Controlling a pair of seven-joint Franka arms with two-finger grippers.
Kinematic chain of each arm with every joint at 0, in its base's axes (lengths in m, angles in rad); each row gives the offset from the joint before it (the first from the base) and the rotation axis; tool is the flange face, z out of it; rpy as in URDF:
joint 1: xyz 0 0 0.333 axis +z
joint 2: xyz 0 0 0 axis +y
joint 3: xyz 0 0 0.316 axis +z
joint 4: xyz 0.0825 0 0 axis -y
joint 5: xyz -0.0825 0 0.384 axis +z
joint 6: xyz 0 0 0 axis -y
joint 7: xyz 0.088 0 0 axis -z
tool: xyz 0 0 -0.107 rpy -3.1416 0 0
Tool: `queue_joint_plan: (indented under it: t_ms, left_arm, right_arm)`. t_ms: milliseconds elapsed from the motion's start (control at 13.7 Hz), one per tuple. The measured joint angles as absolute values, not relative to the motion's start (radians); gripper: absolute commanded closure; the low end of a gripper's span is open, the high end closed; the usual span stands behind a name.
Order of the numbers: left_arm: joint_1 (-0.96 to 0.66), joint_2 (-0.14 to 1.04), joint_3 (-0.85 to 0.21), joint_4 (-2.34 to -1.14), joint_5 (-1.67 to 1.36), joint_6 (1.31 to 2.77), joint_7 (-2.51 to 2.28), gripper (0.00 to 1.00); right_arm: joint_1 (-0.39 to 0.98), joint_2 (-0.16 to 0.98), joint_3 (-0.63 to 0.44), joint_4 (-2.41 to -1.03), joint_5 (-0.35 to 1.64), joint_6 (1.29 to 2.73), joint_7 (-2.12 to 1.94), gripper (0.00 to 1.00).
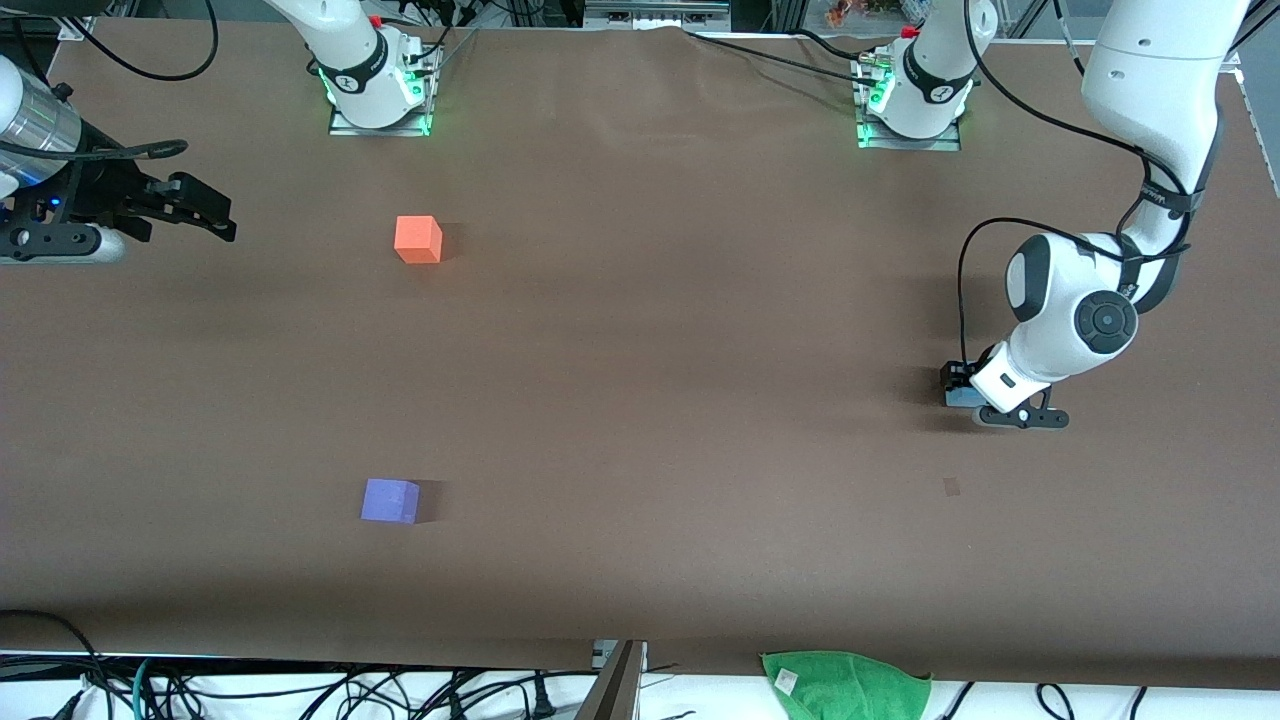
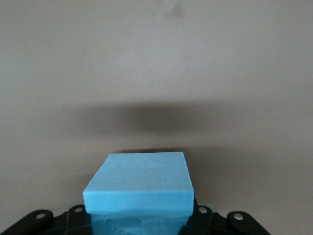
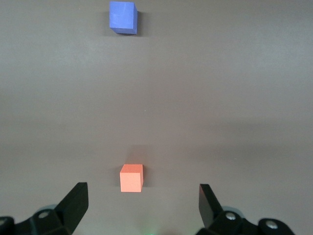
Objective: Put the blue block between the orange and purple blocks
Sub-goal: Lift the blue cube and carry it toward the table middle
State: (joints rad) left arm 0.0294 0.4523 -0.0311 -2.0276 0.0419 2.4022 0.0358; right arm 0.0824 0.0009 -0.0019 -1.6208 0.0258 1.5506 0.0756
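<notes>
At the left arm's end of the table [image 1: 700, 330], left gripper [image 1: 968, 392] down low at the brown surface, fingers closed on the blue block [image 1: 962, 396]; block mostly hidden under the wrist in the front view, only a sliver of sky-blue showing. Left wrist view: blue block [image 2: 139, 188] seated between the black finger bodies, top face flat and level, block's shadow on the tabletop [image 2: 156, 73] just ahead of it; cannot tell whether block is resting on the surface or lifted slightly off it. Toward the right arm's end, orange block [image 1: 418, 240] sitting upright, fairly close to the right arm's base. Purple block [image 1: 390, 500] also toward that end, nearer the front camera than the orange one, roughly in line with it, well apart, bare table between them. Blue block well apart from both, nowhere near the gap. Right gripper [image 1: 205, 212] held above the table edge at the right arm's end, waiting, fingers spread wide with nothing between them. Right wrist view confirms: right gripper [image 3: 144, 200] parted, orange block [image 3: 131, 177] seen through the gap on the table below, purple block [image 3: 122, 17] farther along the same line. Green cloth [image 1: 845, 682] off the table's edge nearest the front camera, toward the left arm's end.
</notes>
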Motion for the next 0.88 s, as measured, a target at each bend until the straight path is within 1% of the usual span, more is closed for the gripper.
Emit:
queue_joint_plan:
  t_ms: [146,292,438,510,583,656,729,802,875]
  left_arm:
    - [0.028,0.4,-0.101,-1.94,0.042,2.216,0.036,0.99]
    - [0.022,0.37,-0.215,-1.825,0.04,2.033,0.025,0.99]
    - [-0.004,0.372,-0.325,-1.755,0.039,1.98,-0.082,1.0]
    - [-0.039,0.385,-0.354,-1.736,0.039,1.978,-0.164,1.0]
    - [-0.089,0.409,-0.365,-1.716,0.039,1.978,-0.245,0.92]
    - [-0.144,0.443,-0.367,-1.69,0.039,1.979,-0.319,0.76]
    - [-0.198,0.487,-0.367,-1.659,0.039,1.98,-0.376,0.84]
    - [-0.249,0.539,-0.366,-1.627,0.042,1.989,-0.41,0.86]
    - [-0.302,0.595,-0.362,-1.6,0.049,2.019,-0.443,0.93]
  right_arm:
    - [0.082,0.001,-0.002,-1.621,0.026,1.551,0.076,0.0]
    - [0.082,0.001,-0.002,-1.621,0.026,1.551,0.076,0.0]
    - [0.082,0.001,-0.002,-1.621,0.026,1.551,0.076,0.0]
    - [0.082,0.001,-0.002,-1.621,0.026,1.551,0.076,0.0]
    - [0.082,0.001,-0.002,-1.621,0.026,1.551,0.075,0.0]
    - [0.082,0.001,-0.002,-1.621,0.026,1.551,0.075,0.0]
    - [0.082,0.001,-0.002,-1.621,0.026,1.552,0.075,0.0]
    - [0.082,0.001,-0.002,-1.621,0.026,1.553,0.075,0.0]
    - [0.082,0.001,-0.002,-1.621,0.026,1.553,0.075,0.0]
